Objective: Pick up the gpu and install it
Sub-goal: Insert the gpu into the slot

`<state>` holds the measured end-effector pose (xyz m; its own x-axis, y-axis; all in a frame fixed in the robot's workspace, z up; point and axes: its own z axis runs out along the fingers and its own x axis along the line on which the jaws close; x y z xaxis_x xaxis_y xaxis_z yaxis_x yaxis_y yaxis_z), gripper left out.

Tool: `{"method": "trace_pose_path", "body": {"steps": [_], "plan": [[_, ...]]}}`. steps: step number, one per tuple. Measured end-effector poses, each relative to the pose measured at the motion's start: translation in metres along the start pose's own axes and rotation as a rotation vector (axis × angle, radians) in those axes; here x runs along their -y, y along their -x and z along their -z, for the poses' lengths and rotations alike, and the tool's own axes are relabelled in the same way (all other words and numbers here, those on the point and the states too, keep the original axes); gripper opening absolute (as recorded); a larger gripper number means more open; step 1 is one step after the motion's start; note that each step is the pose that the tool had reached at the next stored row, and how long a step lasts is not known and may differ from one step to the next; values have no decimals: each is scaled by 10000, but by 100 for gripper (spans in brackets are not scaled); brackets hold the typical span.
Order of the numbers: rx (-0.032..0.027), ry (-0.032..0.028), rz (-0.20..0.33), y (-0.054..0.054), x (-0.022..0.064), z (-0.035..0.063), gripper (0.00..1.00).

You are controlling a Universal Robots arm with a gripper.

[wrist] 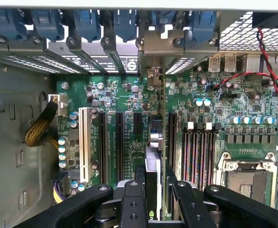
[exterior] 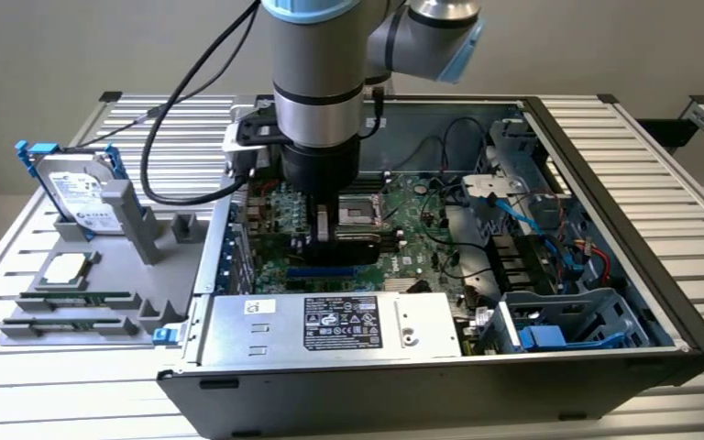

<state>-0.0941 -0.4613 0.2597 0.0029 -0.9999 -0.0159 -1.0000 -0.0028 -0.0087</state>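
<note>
My gripper (exterior: 327, 231) reaches down into the open computer case (exterior: 645, 275), over the green motherboard (exterior: 413, 220). It is shut on the gpu (exterior: 355, 247), whose black face shows just below the fingers. In the wrist view the gpu (wrist: 154, 137) is seen edge-on between the two black fingers (wrist: 132, 204) of the gripper (wrist: 159, 205). The card stands upright along the line of an expansion slot, between the neighbouring black slots (wrist: 119, 142). Its far end reaches the rear bracket openings (wrist: 153, 52). I cannot tell whether its lower edge sits in the slot.
A grey parts tray (exterior: 169, 275) at the exterior view's left holds a hard drive in a blue frame (exterior: 77, 197), a processor (exterior: 65, 269) and memory sticks (exterior: 77, 300). The power supply (exterior: 327, 325) lines the case front. Red cables (wrist: 272, 71) and the processor socket (wrist: 245, 175) lie beside the slots.
</note>
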Motion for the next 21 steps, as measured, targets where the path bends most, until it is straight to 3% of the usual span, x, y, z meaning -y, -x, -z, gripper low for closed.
{"method": "trace_pose_path", "body": {"steps": [21], "plan": [[1,15,-1,0,-27,-52,27]]}}
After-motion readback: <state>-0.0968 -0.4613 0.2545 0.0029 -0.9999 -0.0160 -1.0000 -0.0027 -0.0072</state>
